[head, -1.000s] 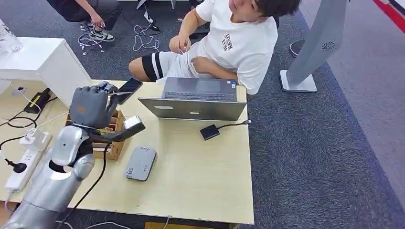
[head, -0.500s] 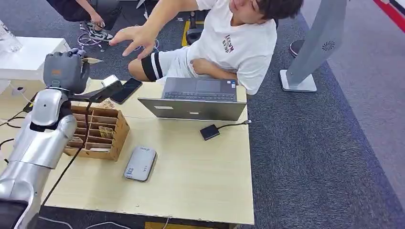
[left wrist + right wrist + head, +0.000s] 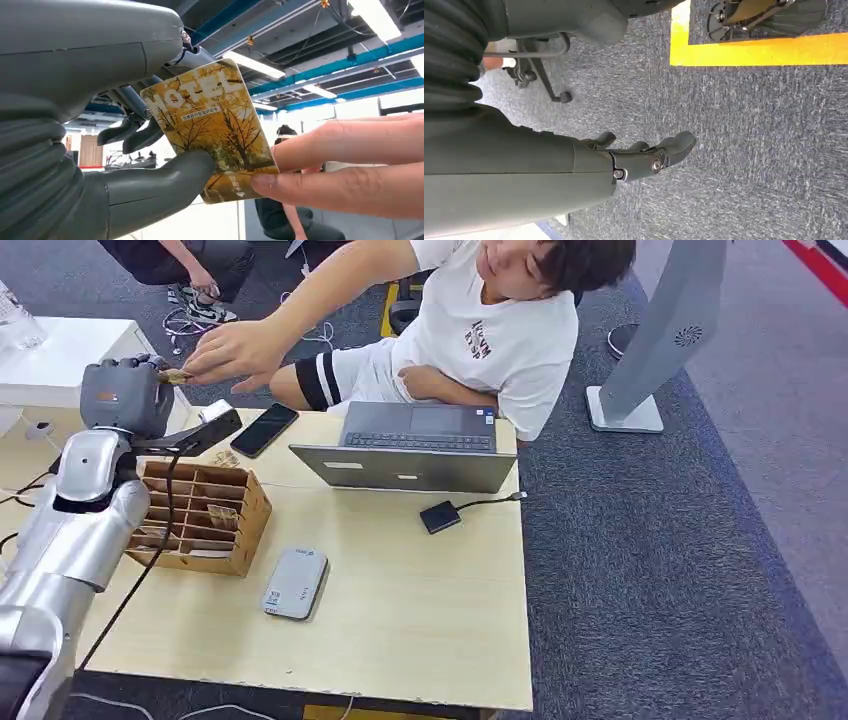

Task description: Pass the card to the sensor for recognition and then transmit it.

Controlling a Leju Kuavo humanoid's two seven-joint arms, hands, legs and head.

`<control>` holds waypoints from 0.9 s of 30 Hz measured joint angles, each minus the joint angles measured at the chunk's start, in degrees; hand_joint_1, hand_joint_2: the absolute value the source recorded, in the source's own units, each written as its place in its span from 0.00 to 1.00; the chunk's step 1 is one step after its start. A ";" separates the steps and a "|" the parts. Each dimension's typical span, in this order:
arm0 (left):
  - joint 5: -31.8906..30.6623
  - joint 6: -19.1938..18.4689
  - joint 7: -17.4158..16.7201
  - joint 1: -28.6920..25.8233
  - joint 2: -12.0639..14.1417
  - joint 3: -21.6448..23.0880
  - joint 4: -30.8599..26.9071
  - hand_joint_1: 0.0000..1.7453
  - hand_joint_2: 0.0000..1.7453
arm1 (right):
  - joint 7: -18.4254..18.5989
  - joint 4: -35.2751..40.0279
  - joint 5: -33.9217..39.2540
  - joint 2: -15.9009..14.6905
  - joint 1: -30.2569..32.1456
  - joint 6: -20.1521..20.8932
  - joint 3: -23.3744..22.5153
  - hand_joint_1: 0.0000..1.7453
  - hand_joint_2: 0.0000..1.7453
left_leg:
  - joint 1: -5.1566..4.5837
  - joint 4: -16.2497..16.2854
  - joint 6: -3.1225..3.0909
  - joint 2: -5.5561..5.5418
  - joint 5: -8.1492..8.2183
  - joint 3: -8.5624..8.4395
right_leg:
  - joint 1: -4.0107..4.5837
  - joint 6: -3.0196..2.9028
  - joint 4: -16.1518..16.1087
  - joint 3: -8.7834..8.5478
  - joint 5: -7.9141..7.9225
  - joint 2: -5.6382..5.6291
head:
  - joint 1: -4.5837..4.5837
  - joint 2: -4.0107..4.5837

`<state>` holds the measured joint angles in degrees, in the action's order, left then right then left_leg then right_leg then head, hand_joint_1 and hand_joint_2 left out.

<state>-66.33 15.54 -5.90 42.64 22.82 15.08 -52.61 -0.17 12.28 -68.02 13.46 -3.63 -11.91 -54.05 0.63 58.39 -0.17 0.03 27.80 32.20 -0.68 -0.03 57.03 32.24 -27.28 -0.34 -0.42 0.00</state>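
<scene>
Left hand (image 3: 125, 395) raised past the table's (image 3: 420, 590) far-left corner, pinching the card (image 3: 212, 127) between thumb and fingers. Person's hand (image 3: 232, 350) reaches in, fingertips (image 3: 280, 184) on the card's free end; both hold it. Sensor (image 3: 295, 582) lies flat on the table, well apart. Right hand (image 3: 639, 157) hangs over carpet, fingers loosely extended, holding nothing.

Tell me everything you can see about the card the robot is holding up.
The card is a thin, glossy rectangle with rounded corners, printed with yellow autumn trees, pale "HOTEL" lettering and a small white strip of text. It sits tilted, held in the left hand: the thick grey thumb presses its printed face while darker fingers sit behind it. A person's fingers pinch its far lower corner. In the head view it is a small sliver raised above the table's far left corner.
</scene>
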 joint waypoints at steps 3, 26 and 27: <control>0.17 0.00 0.00 -0.05 0.20 0.00 0.39 1.00 1.00 | -0.02 -0.02 -0.02 -0.02 0.00 0.00 0.00 0.00 1.00 | 0.00 0.00 0.00 0.00 0.00 0.00 | 0.00 0.00 0.00 0.00 0.00 0.00 | 0.00 0.00; 2.27 0.68 0.76 -4.50 0.98 -0.04 -1.31 0.00 1.00 | -0.02 -0.11 0.02 -0.09 0.03 -0.09 -0.02 0.00 1.00 | 0.00 0.00 0.00 0.00 0.00 0.00 | 0.00 0.00 0.00 0.01 0.00 0.00 | 0.00 0.00; 2.45 0.68 0.96 -5.20 1.01 -0.04 -2.21 0.00 1.00 | -0.02 -0.13 0.07 -0.09 0.04 -0.09 0.00 0.00 1.00 | 0.00 0.00 0.00 0.00 0.00 0.01 | 0.00 0.00 0.00 0.01 0.00 0.00 | 0.02 0.00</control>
<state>-63.89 16.22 -4.94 37.44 23.82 15.04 -54.82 -0.20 12.15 -67.95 13.38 -3.59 -12.00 -54.05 0.62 58.39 -0.17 0.03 27.80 32.21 -0.69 -0.03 57.03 32.25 -27.28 -0.34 -0.39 0.00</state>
